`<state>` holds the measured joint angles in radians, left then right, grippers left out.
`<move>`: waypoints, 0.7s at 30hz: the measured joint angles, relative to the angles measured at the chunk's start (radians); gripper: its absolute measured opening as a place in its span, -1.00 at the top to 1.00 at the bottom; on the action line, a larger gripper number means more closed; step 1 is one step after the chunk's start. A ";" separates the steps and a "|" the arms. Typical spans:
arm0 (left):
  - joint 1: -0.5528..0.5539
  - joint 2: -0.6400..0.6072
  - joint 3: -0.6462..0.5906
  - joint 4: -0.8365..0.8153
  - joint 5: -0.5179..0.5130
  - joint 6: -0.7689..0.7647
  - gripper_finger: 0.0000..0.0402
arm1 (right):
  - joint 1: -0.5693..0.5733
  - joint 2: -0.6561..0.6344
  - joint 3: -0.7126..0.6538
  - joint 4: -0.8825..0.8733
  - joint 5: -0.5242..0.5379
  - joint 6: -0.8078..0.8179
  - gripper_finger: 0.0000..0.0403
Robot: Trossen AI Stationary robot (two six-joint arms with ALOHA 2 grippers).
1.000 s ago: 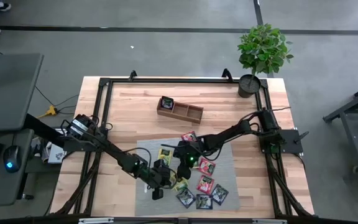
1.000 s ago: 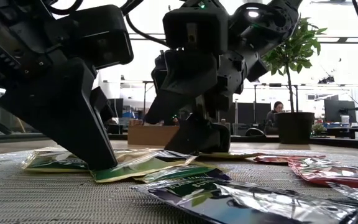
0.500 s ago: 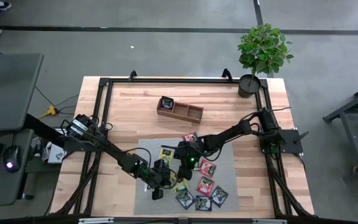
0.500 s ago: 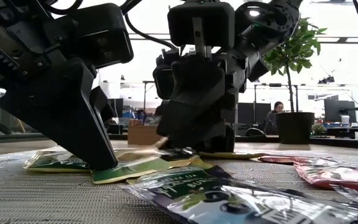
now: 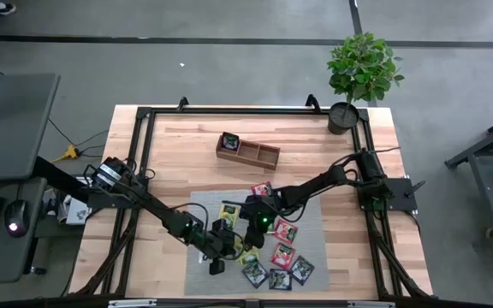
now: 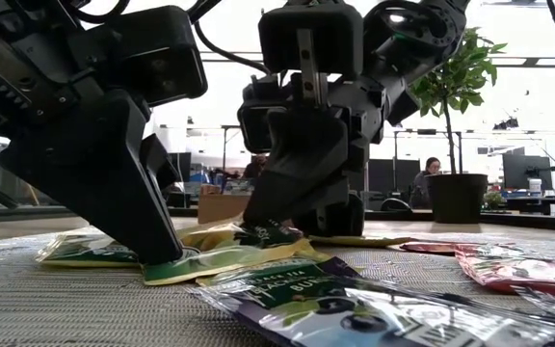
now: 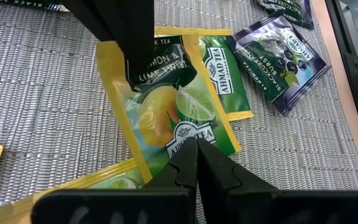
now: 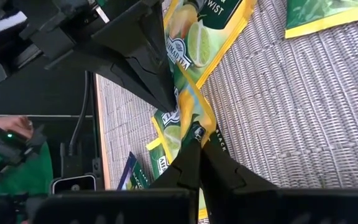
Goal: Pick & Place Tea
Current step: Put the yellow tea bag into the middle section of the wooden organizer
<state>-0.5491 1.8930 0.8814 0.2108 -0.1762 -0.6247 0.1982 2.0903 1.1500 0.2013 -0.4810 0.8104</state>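
Several tea sachets lie on the grey mat [image 5: 311, 218]: yellow-green, red-pink [image 5: 284, 229] and black [image 5: 256, 272]. One yellow-green lemon-and-lime sachet [image 7: 166, 118] lies flat between both grippers, partly over another of its kind [image 7: 225, 81]. My left gripper [image 7: 192, 142] is shut, with its tips on that sachet's logo end. My right gripper [image 8: 196, 134] is shut on the sachet's opposite, dark-banded end. In the low view the left gripper [image 6: 162, 253] stands at the left and the right gripper [image 6: 276, 227] in the middle. My left gripper presses its shut fingertips [image 7: 188, 152] down on the sachet's end with the round logo [image 7: 182, 132]. It comes slanting down, and that end stays flat on the mat. My right gripper pinches the sachet's dark-banded end [image 7: 160, 71] between its two fingers. It slants down from the opposite side. This end is puckered and raised a little off the mat [image 6: 258, 233].
The wooden three-compartment tray [image 5: 259, 154] stands farther back on the table, with a dark sachet in its left compartment [image 5: 229, 139]. A potted plant [image 5: 362, 77] is at the far right corner. A black sachet [image 6: 335, 304] lies close in front of the low camera.
My right gripper's fingers, wide apart a second ago, have shut on the yellow-green sachet's dark-banded end, which now stands slightly raised. The left gripper has kept still on the other end.
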 joint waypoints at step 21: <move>0.022 -0.204 -0.003 -0.043 0.169 0.030 0.99 | 0.001 -0.033 -0.001 0.008 0.002 -0.122 1.00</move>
<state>-0.5271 1.6891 0.8783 0.1683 -0.0070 -0.5949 0.1993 2.0572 1.1487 0.2091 -0.4794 0.6888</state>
